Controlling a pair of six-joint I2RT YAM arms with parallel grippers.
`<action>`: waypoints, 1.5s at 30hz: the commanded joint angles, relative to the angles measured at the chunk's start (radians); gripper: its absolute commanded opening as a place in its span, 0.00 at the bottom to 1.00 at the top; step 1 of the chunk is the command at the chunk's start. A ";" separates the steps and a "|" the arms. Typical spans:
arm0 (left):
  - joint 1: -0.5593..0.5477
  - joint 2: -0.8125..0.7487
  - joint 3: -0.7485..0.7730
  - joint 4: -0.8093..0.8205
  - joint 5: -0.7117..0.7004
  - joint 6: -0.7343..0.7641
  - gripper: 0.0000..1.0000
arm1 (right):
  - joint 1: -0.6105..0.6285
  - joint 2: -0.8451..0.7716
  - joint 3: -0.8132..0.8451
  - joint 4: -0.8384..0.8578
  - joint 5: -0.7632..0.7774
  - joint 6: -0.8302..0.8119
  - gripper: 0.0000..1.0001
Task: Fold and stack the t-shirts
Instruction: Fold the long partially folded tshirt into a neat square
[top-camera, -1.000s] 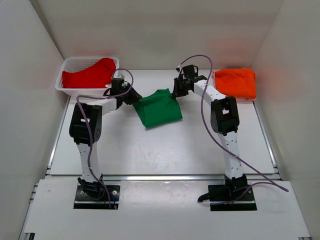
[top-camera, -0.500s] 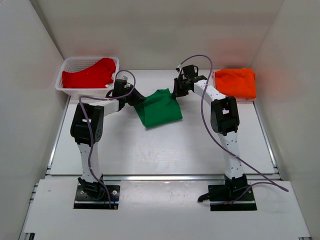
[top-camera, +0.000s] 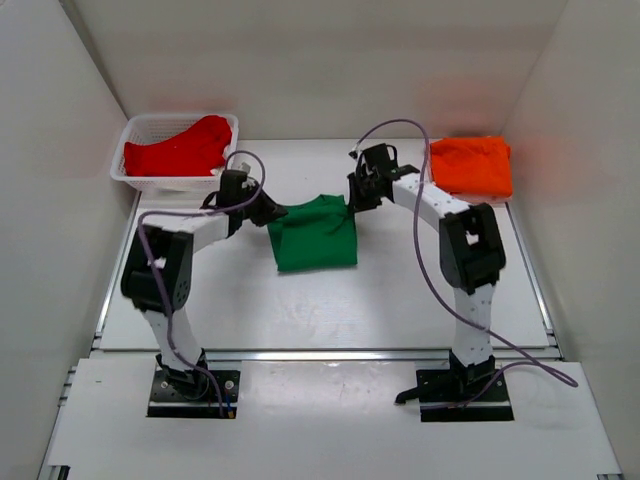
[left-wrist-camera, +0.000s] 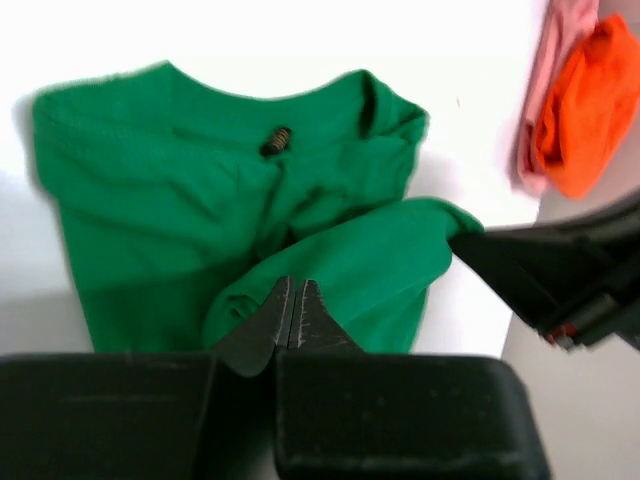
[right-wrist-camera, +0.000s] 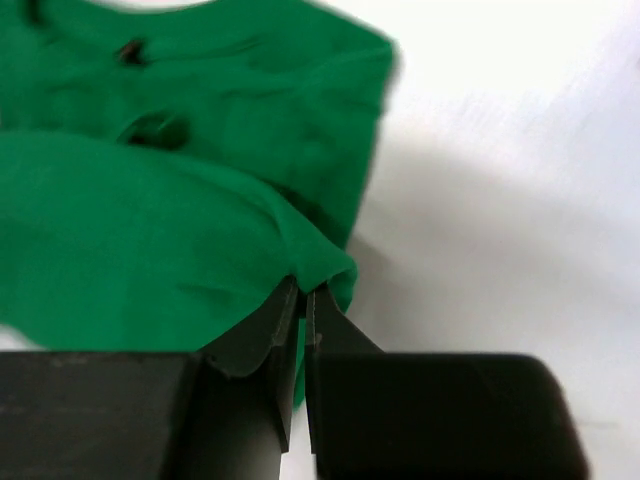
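White-walled cell, white worktop (top-camera: 300, 310). The green t-shirt (top-camera: 316, 238) lies mid-worktop between the two arms, collar on the far side. Change over the last second: the left end effector (top-camera: 270, 212) was part-open just beside the shirt's far-left corner, and is now pressed together on a bunched fold of green cloth there, tips buried in it on the left wrist view. The right end effector (top-camera: 352, 200) is pinching the far-right corner, same as before. The shirt was skewed and now sits square to the worktop edge, pulled a little toward the arm bases. My read: both far corners are gripped, and the two arms are dragging the shirt toward their bases, without folding it. The orange t-shirt (top-camera: 472, 165) sits folded on a pink one at the far right, well apart. The red t-shirt (top-camera: 180, 148) is heaped in the basket (top-camera: 122, 172) at far left, not yet folded. So at least two done, one in hand, one waiting. Risk: both pinches are on loose folds, and a layer could slip out mid-lift.
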 joint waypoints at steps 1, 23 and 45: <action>0.004 -0.249 -0.124 -0.032 -0.010 0.029 0.00 | 0.073 -0.286 -0.165 0.102 0.050 -0.005 0.00; 0.039 -0.606 -0.393 -0.014 -0.166 -0.037 0.00 | 0.092 -0.424 -0.329 0.198 -0.121 0.012 0.00; 0.094 0.161 0.141 0.203 -0.186 0.046 0.21 | 0.014 0.274 0.322 0.020 0.050 0.026 0.00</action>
